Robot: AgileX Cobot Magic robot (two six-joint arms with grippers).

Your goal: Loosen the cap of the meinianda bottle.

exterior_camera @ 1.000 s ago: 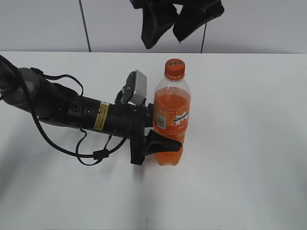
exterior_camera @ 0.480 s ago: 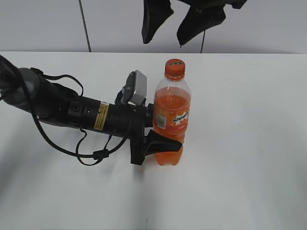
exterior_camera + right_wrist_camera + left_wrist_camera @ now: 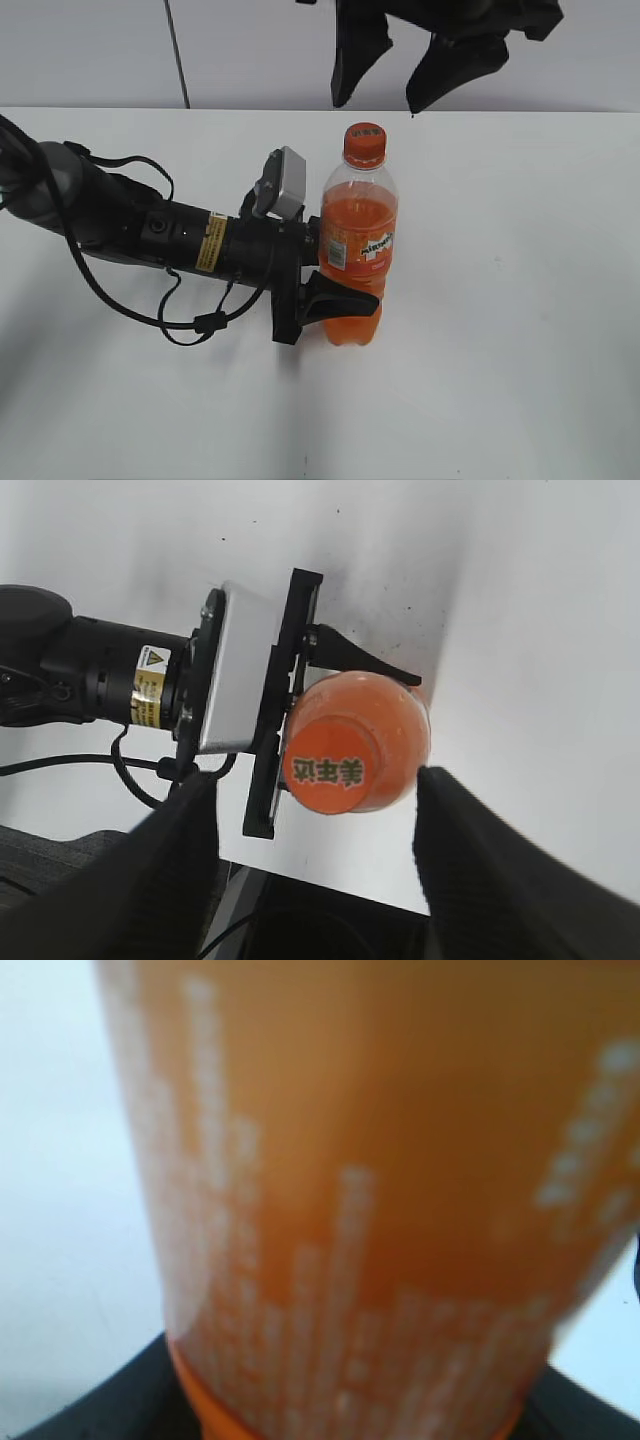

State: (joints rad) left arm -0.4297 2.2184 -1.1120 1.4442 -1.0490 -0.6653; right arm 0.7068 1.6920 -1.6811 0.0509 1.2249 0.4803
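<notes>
Exterior: the bottle [image 3: 357,262] stands upright mid-counter, cap [image 3: 364,143] on, the left gripper [image 3: 335,285] clamped round its lower body. The right gripper [image 3: 400,75] hangs above the far edge, jaws apart, cut off at the top.
Left wrist: mostly blurred orange label.
Right wrist: cap [image 3: 327,767] seen from above, between the parted jaws.

I'm right up against the meinianda bottle [image 3: 370,1200] here: blurred orange fills almost the whole frame, with columns of white speckles running down it. A brighter orange band curves along its lower edge. Dark shapes, probably my left gripper's fingers [image 3: 110,1400], sit at both bottom corners. White table [image 3: 60,1210] shows at left.
</notes>
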